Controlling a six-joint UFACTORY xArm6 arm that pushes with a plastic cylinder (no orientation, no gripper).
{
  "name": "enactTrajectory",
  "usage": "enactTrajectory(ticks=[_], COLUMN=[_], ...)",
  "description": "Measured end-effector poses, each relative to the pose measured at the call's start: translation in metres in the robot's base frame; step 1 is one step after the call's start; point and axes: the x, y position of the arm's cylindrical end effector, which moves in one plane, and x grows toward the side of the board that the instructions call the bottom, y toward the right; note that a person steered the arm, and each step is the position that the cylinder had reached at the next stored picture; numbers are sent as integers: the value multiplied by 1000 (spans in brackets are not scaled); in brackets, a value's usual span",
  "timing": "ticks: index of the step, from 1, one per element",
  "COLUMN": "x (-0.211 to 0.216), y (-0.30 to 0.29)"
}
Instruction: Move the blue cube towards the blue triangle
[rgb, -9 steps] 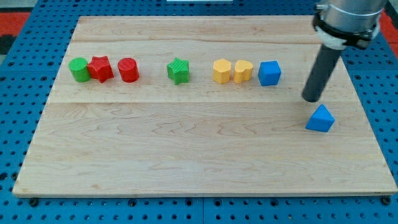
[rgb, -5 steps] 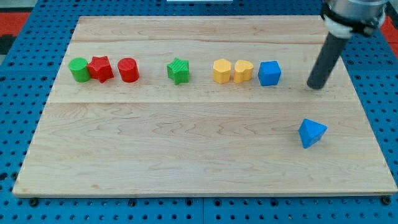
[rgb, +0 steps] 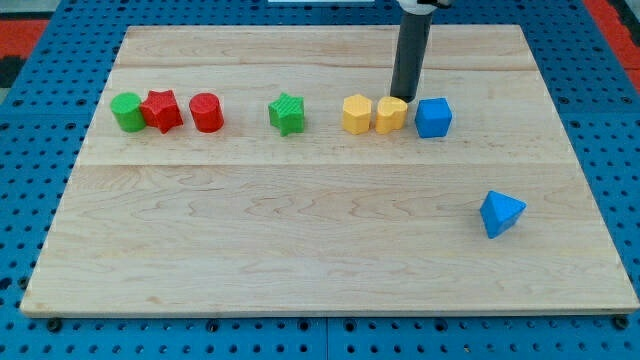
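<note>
While my tip rests right of centre in the upper frame, the blue cube sits just beside it, lower right. It grips nothing, being a bare rod. Well apart, lower right, lies the blue triangle.

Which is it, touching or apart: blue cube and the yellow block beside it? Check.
Apart. In the camera view the blue cube and the yellow block sit a little apart, my tip just above them.

The blue cube sits upright toward the view's upper right; the blue triangle, seemingly tipped sideways, lies well apart, lower right.
</note>
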Motion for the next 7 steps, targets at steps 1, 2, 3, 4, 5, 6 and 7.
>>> enactTrajectory(ticks=[1,2,3,4,5,6,7], x=[3,35,57,80,52,4,34], y=[16,28,63,91,83,71,62])
